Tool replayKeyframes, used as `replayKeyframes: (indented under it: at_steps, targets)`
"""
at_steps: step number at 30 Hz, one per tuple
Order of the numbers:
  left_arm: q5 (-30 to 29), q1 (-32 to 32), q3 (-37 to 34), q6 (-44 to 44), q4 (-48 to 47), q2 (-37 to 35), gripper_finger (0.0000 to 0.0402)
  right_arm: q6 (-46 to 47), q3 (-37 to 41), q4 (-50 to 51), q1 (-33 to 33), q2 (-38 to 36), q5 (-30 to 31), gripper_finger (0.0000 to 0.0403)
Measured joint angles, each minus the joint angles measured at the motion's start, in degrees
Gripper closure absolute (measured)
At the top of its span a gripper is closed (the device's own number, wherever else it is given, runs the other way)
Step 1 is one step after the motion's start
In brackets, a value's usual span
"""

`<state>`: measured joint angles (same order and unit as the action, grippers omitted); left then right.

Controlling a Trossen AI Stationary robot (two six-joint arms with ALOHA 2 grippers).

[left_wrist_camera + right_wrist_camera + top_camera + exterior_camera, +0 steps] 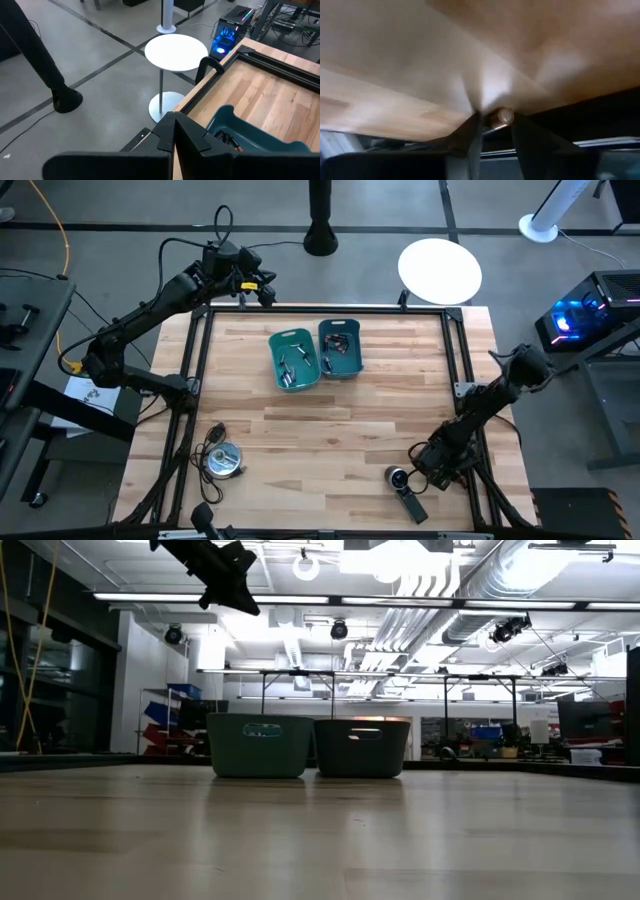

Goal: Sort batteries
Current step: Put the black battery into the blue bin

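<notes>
Down at the near right corner of the table (pixel 330 420), the right gripper (pixel 496 125) is pressed low against the wood with its fingers narrowed around a small battery (pixel 501 117), right beside the black gadget (pixel 405 490). Up at the far left corner, the left gripper (pixel 174 137) hangs over the table's edge with its fingers closed together and empty. More batteries (pixel 296 364) lie in the two teal bins (pixel 283 376), which touch side by side mid-table.

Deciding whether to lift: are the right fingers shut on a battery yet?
Not yet. The right gripper is down at the table, its fingers still closing around a battery whose end shows between them.
</notes>
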<state>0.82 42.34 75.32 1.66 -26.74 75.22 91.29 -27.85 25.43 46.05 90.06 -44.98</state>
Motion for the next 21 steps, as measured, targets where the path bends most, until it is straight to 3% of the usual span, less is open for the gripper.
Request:
replayKeyframes:
  at_steps: [10,16,21]
  targets:
    - [-0.1,0.0,0.0,0.4,-0.4,0.0,0.0402,0.8,-0.2,-3.2,-1.1,4.0,-2.8,0.0317]
    - [-0.3,0.0,0.0,0.5,-0.3,0.0,0.0401,-4.0,-1.3,-2.8,-1.6,3.9,-3.2,0.0387]
    - [-0.3,0.0,0.0,2.4,-0.2,0.0,0.0402,-8.1,-5.0,1.9,-5.8,0.1,1.0,0.0393]
